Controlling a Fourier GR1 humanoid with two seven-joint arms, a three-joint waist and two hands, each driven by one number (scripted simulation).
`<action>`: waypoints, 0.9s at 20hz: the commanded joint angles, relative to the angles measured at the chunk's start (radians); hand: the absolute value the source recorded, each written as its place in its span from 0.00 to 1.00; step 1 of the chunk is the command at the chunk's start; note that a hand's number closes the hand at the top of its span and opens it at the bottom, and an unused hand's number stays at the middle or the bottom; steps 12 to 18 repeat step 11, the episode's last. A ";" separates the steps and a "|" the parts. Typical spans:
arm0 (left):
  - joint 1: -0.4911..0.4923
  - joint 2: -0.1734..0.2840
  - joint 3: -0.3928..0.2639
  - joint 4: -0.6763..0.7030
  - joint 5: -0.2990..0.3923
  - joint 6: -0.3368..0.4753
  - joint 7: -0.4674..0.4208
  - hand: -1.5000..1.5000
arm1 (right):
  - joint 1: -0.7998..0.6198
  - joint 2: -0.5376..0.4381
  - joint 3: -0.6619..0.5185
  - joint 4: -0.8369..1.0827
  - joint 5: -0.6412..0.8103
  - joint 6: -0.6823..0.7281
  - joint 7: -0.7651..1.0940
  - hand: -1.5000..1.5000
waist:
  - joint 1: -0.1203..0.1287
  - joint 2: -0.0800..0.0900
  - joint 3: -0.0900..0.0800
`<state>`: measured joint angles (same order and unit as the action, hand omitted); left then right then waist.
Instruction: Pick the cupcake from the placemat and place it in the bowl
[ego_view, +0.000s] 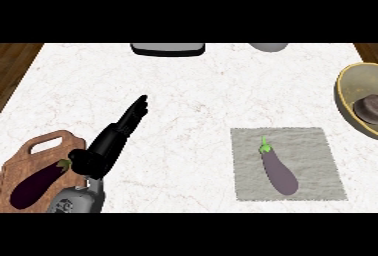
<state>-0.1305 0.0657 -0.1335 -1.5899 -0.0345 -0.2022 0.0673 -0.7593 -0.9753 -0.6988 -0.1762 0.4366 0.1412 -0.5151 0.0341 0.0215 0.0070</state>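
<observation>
Grey mat (310, 187) bears an eggplant (279, 170), no cupcake; a dark item (368, 108), perhaps it, lies in the bowl (345, 97). Left hand (118, 132) rests, fingers straight, pressed together. Advice: verify before reaching.

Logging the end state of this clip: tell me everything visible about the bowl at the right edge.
The bowl is round, tan to yellowish, with a thick paler rim and a darker olive inside. It stands upright on the white marbled counter at the right edge, which cuts part of it off. Inside lies a dark brownish, rounded thing, likely the cupcake, though too indistinct to confirm. The bowl sits up and right of the grey placemat, apart from it. No hand touches it.
</observation>
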 joint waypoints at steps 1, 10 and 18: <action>0.016 0.033 0.021 -0.001 0.019 -0.033 -0.013 0.50 | 0.073 -0.077 -0.061 0.037 -0.054 0.064 -0.043 0.00 | 0.001 0.003 0.003; 0.003 -0.015 -0.006 -0.025 -0.013 0.022 0.007 0.50 | 0.208 -0.152 -0.108 0.063 -0.097 0.234 -0.143 0.00 | -0.009 0.003 0.010; 0.003 -0.034 -0.005 0.012 -0.005 0.026 -0.013 0.50 | 0.208 -0.153 -0.118 0.063 -0.108 0.243 -0.145 0.00 | -0.012 0.006 0.008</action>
